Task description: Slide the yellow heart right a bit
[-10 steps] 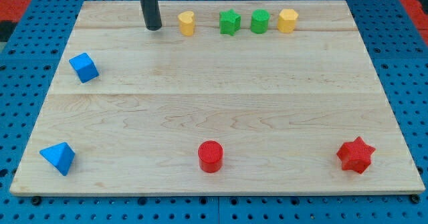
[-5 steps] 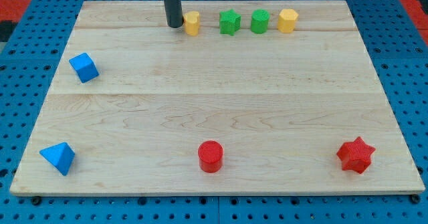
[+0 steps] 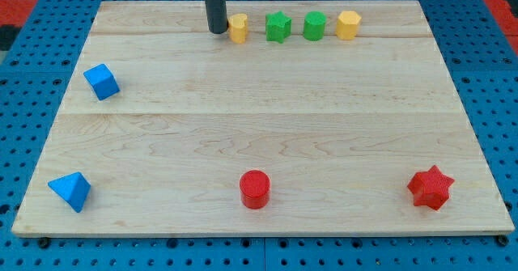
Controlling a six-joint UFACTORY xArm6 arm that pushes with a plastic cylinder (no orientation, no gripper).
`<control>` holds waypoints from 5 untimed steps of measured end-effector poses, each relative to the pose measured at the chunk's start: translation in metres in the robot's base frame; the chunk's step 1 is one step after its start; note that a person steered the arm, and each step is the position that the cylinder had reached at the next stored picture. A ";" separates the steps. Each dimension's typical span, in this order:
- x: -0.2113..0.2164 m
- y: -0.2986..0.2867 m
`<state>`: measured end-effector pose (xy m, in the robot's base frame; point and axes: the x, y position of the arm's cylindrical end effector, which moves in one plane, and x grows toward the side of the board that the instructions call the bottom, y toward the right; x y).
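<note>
The yellow heart (image 3: 239, 28) stands near the view's top edge of the wooden board (image 3: 259, 133), left of centre. My tip (image 3: 218, 31) is just to its left and touches it or nearly does. The dark rod rises out of the view's top. To the heart's right stand a green star (image 3: 278, 26), a green cylinder and a yellow hexagon-like block (image 3: 347, 24), all in one row.
A blue cube (image 3: 101, 82) lies at the left. A blue pyramid (image 3: 70, 191) lies at the bottom left. A red cylinder (image 3: 254, 189) stands at the bottom centre and a red star (image 3: 430, 188) at the bottom right.
My tip has moved right along the top row, from well left of the yellow heart to right against it. The heart has shifted a little to the right.
</note>
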<state>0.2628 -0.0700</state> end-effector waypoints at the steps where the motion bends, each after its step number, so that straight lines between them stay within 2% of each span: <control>1: 0.000 0.002; 4: 0.000 0.007; 5: 0.001 -0.017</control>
